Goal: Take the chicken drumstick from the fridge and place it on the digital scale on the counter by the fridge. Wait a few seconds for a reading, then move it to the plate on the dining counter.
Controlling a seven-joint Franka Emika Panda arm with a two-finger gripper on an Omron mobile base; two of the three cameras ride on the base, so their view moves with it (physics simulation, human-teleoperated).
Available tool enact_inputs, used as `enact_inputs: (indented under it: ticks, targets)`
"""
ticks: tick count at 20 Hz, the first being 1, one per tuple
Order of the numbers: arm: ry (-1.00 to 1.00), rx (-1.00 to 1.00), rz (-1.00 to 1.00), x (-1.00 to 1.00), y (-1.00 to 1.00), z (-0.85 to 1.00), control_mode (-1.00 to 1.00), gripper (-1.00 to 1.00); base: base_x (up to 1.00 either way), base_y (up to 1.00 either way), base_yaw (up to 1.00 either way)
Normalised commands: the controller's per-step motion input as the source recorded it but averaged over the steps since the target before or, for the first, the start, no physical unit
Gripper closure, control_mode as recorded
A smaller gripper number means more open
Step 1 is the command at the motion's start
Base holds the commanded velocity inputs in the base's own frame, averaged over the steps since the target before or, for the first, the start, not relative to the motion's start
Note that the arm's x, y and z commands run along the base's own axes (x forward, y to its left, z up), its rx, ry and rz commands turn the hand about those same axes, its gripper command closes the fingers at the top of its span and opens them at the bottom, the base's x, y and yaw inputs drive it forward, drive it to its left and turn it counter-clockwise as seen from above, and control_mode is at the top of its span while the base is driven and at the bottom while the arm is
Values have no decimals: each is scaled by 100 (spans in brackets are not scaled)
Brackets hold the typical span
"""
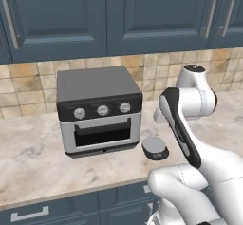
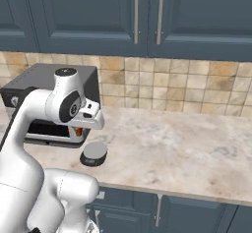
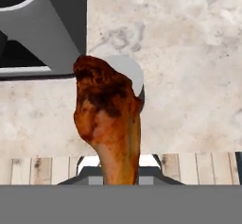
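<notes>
Orange-brown and glossy, the chicken drumstick (image 3: 109, 119) stands up from the bottom of my hand view, its narrow bone end clamped between the jaws and its knobbly, darker-crusted meat end pointing away from the hand. I read the gripper (image 2: 78, 131) as pinched tight on that thin shank; in the right base view I catch just a fleck of orange under the white hand. Behind the drumstick's top I see the digital scale (image 3: 130, 74), a round pale grey disc partly hidden by the meat; from the base cameras it is a low puck with a dark body and a flat grey top (image 1: 154, 147), sitting on the counter (image 1: 38, 157) near the front edge. That top is smooth beige stone with cloudy marbling. Just beside the scale is the toaster oven (image 1: 99, 110), a boxy grey shell with a dark band of three round knobs and a glass door. Tan square tiles (image 2: 187, 87) back it, under matte dark blue cabinet doors (image 2: 88, 15).
</notes>
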Motion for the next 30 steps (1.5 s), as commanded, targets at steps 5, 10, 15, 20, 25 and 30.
enact_inputs:
  ticks: [5,10,15,20,25,30]
  targets:
    - [0,0,0,50,0,-66,-100,100,0,0,0]
    - [0,0,0,46,0,-57,-100,100,0,0,0]
    - [0,0,0,38,0,-56,-100,100,0,0,0]
    - [4,0,0,30,0,-38,-100,100,0,0,0]
    - [7,0,0,15,0,-29,-100,100,0,0,0]
    - [3,0,0,2,1,-14,-100,100,0,0,0]
